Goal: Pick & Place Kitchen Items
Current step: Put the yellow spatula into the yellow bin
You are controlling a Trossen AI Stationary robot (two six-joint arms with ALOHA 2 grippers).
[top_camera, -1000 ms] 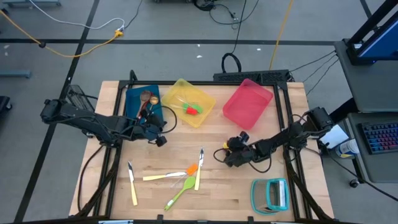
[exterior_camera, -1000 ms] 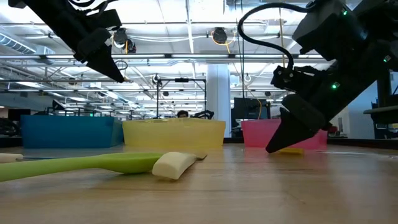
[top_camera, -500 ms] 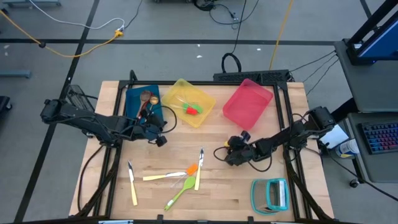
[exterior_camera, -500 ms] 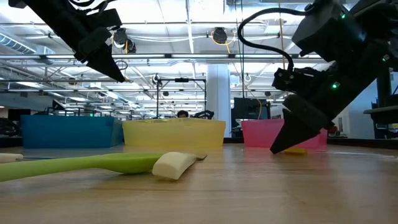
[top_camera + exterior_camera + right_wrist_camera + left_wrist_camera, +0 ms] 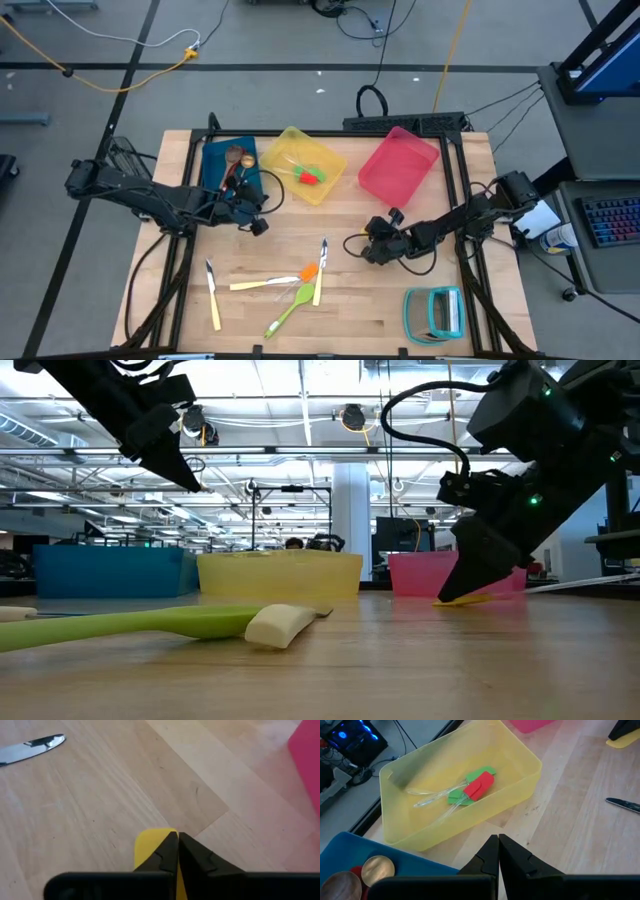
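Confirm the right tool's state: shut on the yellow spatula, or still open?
Shut on it. In the right wrist view the right tool has its fingers pressed together over the yellow spatula, low at the table.

Wooden table point(image 5: 370, 305) bears bins point(image 5: 302, 165), utensils point(image 5: 290, 285), teal rack point(image 5: 437, 313).

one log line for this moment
right gripper: shut on yellow spatula, low by pink bin | left gripper: shut, empty, near yellow bin

Grey floor, open ceiling.
Cables point(image 5: 130, 62) cross the grey floor point(image 5: 270, 70); ceiling trusses point(image 5: 300, 455) and a white column point(image 5: 352, 525) stand behind.
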